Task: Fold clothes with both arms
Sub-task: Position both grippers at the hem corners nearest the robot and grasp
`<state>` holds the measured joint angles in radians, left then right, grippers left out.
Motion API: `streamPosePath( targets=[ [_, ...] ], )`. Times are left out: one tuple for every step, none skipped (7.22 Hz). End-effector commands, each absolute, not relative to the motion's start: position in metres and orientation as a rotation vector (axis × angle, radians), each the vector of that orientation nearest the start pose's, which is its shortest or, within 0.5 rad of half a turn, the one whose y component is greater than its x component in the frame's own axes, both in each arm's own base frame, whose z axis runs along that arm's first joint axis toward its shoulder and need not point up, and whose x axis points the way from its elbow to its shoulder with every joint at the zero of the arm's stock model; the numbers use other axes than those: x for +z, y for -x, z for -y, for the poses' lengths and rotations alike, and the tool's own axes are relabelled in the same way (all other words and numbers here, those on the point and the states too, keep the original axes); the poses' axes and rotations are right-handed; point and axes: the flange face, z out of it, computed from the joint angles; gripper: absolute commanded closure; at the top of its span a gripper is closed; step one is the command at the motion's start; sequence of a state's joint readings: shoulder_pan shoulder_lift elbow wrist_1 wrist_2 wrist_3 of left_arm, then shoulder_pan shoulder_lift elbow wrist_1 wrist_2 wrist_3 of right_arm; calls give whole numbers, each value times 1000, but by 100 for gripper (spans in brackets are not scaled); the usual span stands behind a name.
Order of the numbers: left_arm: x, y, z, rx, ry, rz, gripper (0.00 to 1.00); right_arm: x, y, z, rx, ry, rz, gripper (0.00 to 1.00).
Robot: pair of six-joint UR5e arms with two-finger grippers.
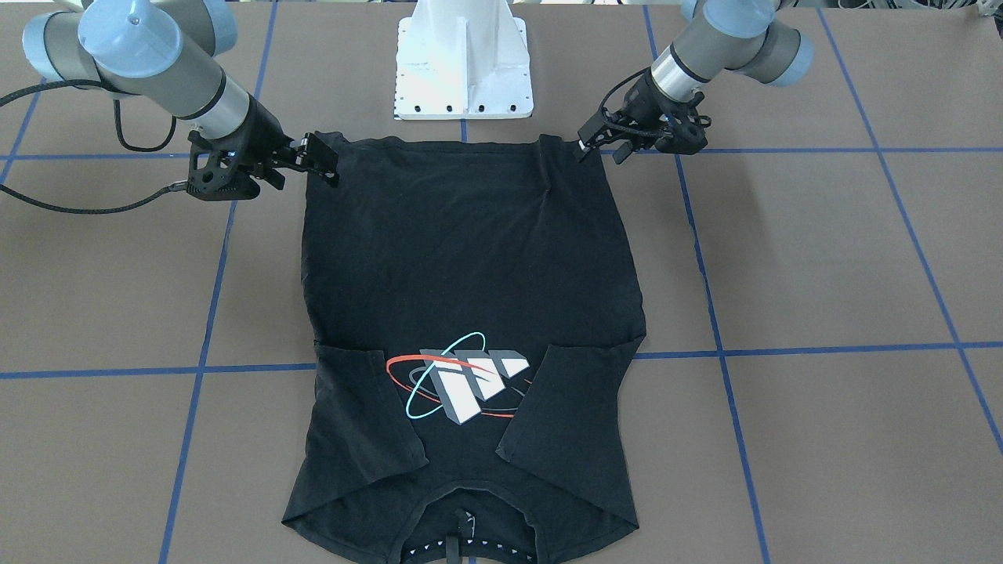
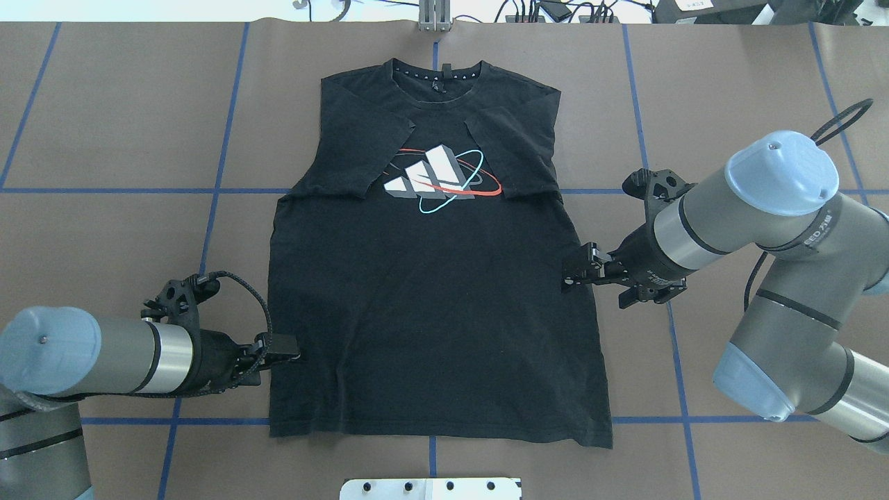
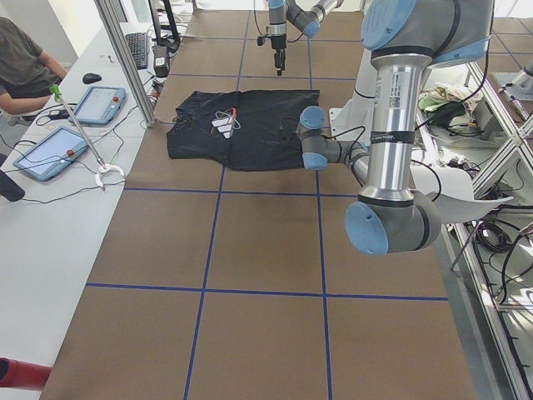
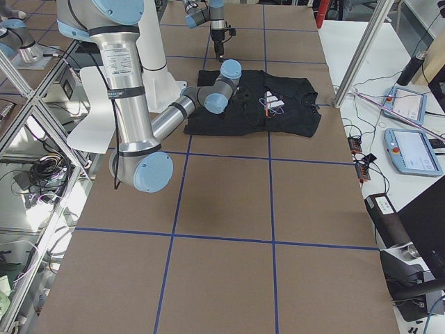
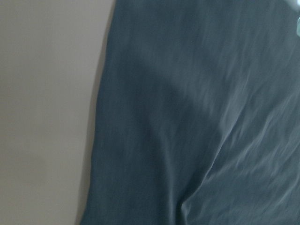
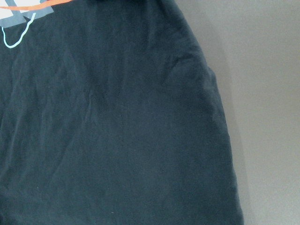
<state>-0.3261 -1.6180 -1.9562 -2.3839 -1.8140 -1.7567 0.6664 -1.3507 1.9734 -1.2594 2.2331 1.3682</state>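
A black T-shirt (image 2: 430, 312) lies flat on the table (image 2: 104, 104), in the middle between the left and right edges. Its collar (image 2: 437, 73) points to the far edge, away from the robot. Its hem (image 2: 437, 434) is by the robot's edge. So the long way of the shirt runs from the robot's edge to the far edge. Both sleeves (image 2: 354, 153) are folded in over the chest.

The shirt lies between the two pincers. The left pincer (image 2: 283, 345) is at the shirt's left side, so the shirt lies to its right. The right pincer (image 2: 575, 271) is at the shirt's right side, so the shirt lies to its left. Both are in the half of the shirt near the robot. From above, the left one looks closer to the hem than the right one. I think the next fold must carry that near half up the long way, toward the collar.

Both pincers are open, though I cannot tell how far, and neither has cloth in it.

The picture (image 2: 434, 182) on the chest shows three slanted grey-white bars with a red ring and a cyan ring. I can read no words on the shirt. The right arm (image 2: 729, 222) has small writing, too small to read.
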Motion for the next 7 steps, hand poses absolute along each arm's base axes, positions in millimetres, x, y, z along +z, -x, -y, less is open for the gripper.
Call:
streamPosePath(
  targets=[
    [366,-459,233,-277,145,-1233,11,314,374,385,103,179,1073,0],
    [370,-460,233,-279,145,-1222,13,313,374,385,103,181,1074,0],
    [372,-460,232,-278,147,-1216,13,312,374,385,101,181,1076,0],
    [376,-463,226,-269,156,-1200,13,311,375,385,99,180,1077,0],
    [377,-464,225,-268,158,-1195,13,312,375,385,100,180,1076,0],
    [378,-466,219,-259,164,-1189,13,312,375,385,100,180,1076,0],
    [379,-468,219,-260,166,-1177,14,312,375,385,100,180,1076,0]
  ],
)
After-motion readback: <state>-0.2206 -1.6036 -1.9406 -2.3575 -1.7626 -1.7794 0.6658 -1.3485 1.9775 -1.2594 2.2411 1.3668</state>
